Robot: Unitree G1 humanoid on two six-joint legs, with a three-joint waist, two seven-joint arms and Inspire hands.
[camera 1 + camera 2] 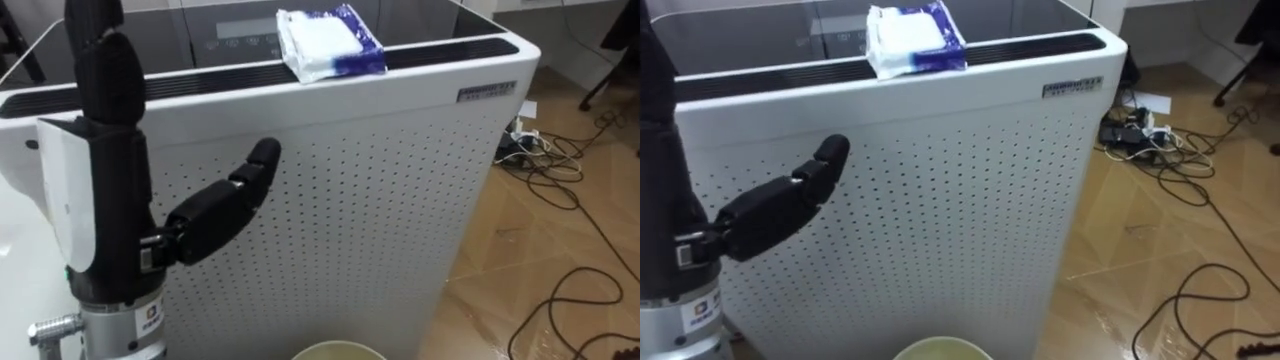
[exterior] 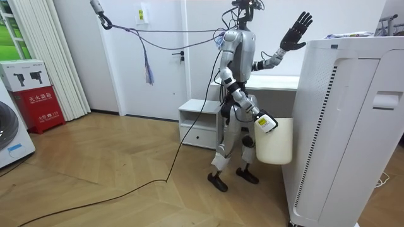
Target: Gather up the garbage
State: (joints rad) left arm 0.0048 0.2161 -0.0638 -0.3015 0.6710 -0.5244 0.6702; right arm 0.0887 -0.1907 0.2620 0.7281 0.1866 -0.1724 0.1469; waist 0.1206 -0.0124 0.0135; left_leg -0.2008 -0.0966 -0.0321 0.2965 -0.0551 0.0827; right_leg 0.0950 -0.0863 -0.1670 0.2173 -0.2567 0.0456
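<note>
A blue and white tissue pack [image 1: 330,42] [image 1: 912,40] lies on top of a tall white perforated appliance [image 1: 380,200] [image 2: 344,126], near its front edge. I stand close in front of that appliance. My left hand [image 1: 120,180] [image 1: 775,212] [image 2: 295,33] is raised at the left, open, fingers straight up and thumb stretched toward the panel, fingertips higher than the pack and left of it. In the room view my right hand [image 2: 264,122] hangs low, gripping the rim of a cream bin [image 2: 274,140]. The bin's rim [image 1: 338,350] [image 1: 940,348] shows at the bottom edge.
Dark cables and a power strip [image 1: 530,150] lie on the wooden floor to the right of the appliance. Behind me stand a small white cabinet [image 2: 197,123] and a white table [image 2: 278,82]. A red box [image 2: 36,104] sits by the room view's left wall.
</note>
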